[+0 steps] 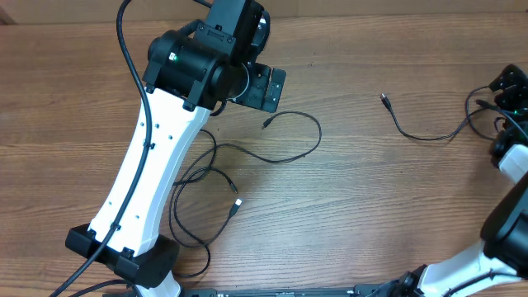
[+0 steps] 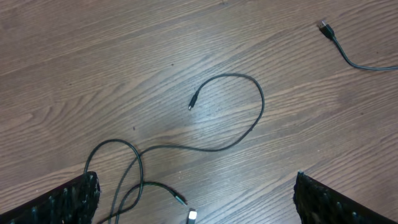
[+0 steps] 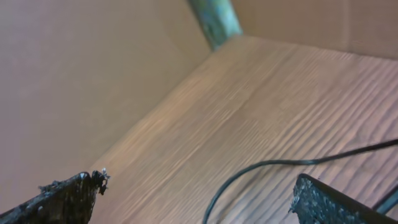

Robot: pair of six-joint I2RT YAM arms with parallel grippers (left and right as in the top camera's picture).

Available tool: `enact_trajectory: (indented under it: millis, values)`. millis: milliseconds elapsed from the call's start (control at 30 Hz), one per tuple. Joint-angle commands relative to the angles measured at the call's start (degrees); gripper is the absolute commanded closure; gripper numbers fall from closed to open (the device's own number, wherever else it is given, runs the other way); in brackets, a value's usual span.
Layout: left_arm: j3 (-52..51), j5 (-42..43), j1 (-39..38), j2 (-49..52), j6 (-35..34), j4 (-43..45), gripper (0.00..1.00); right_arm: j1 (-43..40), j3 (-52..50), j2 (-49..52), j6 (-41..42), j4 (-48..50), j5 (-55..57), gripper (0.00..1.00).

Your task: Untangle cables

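**Both grippers spread wide and empty; cables lie loose on the table (image 1: 371, 206).**
The left arm (image 1: 153, 165) slants from lower left to top centre of the overhead frame, hiding part of the tangled cables (image 2: 262, 102) at centre left. The left gripper (image 2: 196, 180) hangs above them, fingers wide apart. The right gripper (image 3: 199, 179), at the right edge, is equally spread. Its wrist view shows a separate cable (image 3: 261, 164) beneath, apparently untouched.

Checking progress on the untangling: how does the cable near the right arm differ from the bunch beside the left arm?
The right cable lies alone but loops and crosses itself near the gripper; the left bunch loops and crosses itself in several places. The right cable shows one plug; the left bunch shows several. Both are thin, black, flat on the table.
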Motion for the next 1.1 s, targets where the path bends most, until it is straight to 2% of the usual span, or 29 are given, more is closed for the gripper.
enact_trajectory:
  millis: [0,133,300,433,567,733,900,1067]
  values:
    - [0.4,0.6,0.0,0.5,-0.8,0.2,0.01,0.7,1.2,-7.1,-8.7,-4.9,-3.5,0.00]
    - [0.4,0.7,0.0,0.5,-0.8,0.2,0.01,1.1,1.2,-10.9,-10.8,-16.2,1.8,0.00]
    - [0.4,0.6,0.0,0.5,-0.8,0.2,0.01,1.3,1.2,-13.4,-11.6,-25.3,1.8,0.00]
    - [0.4,0.6,0.0,0.5,-0.8,0.2,0.00,2.0,1.2,-13.4,-15.8,-32.5,1.8,0.00]
    - [0.4,0.6,0.0,0.5,-0.8,0.2,0.00,2.4,1.2,-13.4,-23.8,-37.1,4.4,0.00]
    - [0.4,0.6,0.0,0.5,-0.8,0.2,0.00,2.4,0.7,-13.3,-24.1,-43.6,10.4,0.00]
    - [0.4,0.6,0.0,0.5,-0.8,0.2,0.00,2.4,0.7,-12.3,-23.9,-49.0,10.4,0.00]
    - [0.4,0.6,0.0,0.5,-0.8,0.2,0.00,2.4,0.7,-8.2,-24.0,-49.6,10.6,0.00]
